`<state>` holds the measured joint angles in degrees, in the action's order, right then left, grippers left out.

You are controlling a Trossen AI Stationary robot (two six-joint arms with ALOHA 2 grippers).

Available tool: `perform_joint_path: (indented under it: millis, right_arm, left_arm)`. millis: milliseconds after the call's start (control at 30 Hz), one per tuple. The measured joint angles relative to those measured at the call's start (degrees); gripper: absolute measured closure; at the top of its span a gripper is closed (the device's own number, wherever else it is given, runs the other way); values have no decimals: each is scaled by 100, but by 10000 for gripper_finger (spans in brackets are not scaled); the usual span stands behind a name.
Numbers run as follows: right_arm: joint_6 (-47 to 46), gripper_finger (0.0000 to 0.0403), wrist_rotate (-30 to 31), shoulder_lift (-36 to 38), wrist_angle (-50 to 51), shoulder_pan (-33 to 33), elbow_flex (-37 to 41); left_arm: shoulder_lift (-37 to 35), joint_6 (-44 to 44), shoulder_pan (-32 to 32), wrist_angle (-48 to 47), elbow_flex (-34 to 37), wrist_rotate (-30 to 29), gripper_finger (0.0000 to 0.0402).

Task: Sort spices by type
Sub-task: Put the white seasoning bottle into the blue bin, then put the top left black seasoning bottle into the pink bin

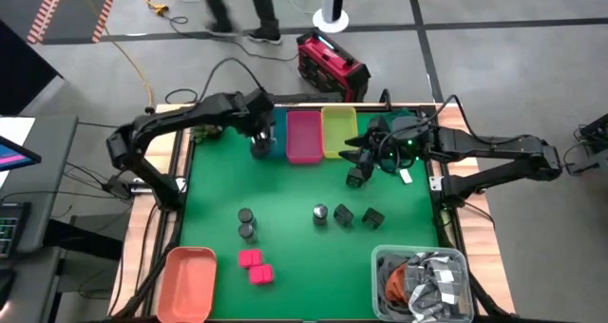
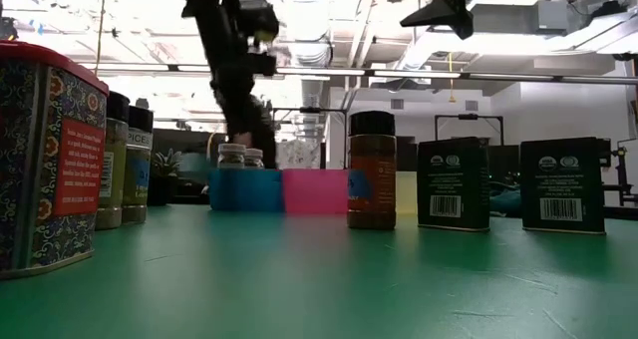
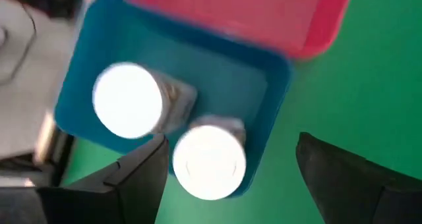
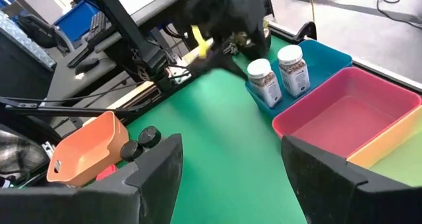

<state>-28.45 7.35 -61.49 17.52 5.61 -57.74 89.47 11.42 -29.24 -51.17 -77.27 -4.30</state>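
Observation:
Two white-capped clear jars [image 3: 128, 100] [image 3: 210, 161] stand upright in the blue bin [image 3: 264, 85], also seen from the right wrist [image 4: 260, 79] [image 4: 293, 69]. My left gripper [image 3: 227, 184] [image 1: 260, 144] hangs open just above them, one finger on either side of the nearer jar. My right gripper [image 4: 227, 178] [image 1: 356, 171] is open over the green mat, in front of the yellow bin [image 1: 338, 131]. On the mat stand three dark-capped jars [image 1: 245, 216] [image 1: 248, 232] [image 1: 320, 213], two black boxes [image 1: 343, 215] [image 1: 372, 218] and two pink blocks [image 1: 250, 258] [image 1: 260, 275].
A pink bin [image 1: 303, 135] sits between the blue and yellow bins at the far edge. An orange bin [image 1: 188, 280] is at the near left corner, a clear tub of grey packets [image 1: 423, 283] at the near right. A person's legs [image 1: 237, 9] show beyond the table.

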Motion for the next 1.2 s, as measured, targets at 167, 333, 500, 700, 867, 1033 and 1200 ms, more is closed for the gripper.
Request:
perform_joint_path:
  millis: [167,333,500,700,867,1033,1200]
  right_arm:
    - [5,119,-116,0,228,0,0]
    - [31,119,-219,0,550,-24,0]
    - [421,119,-492,-223,959,-260,3]
    - [866,119,-656,-727,1094,-545,1]
    - [1210,119,-655,-1137,1112,-658,-252]
    - [1398,119,-606,-1360,1100,-675,-573]
    - [1397,119,-579,-1352,1102,-675,-702]
  left_arm:
    - [-122,206,506,-318,-791,154,85]
    - [-118,-653,1211,-1362,-1087,669,84]
    - [-421,-1343,1971,-2008,-1011,978,84]
    - [-604,-2556,2574,-2587,-966,1114,84]
    - [-527,-3696,2930,-2729,-965,1165,84]
    - [-517,-4853,3206,-2364,-696,1148,84]
    - [-599,-5988,3353,-2256,-81,1050,84]
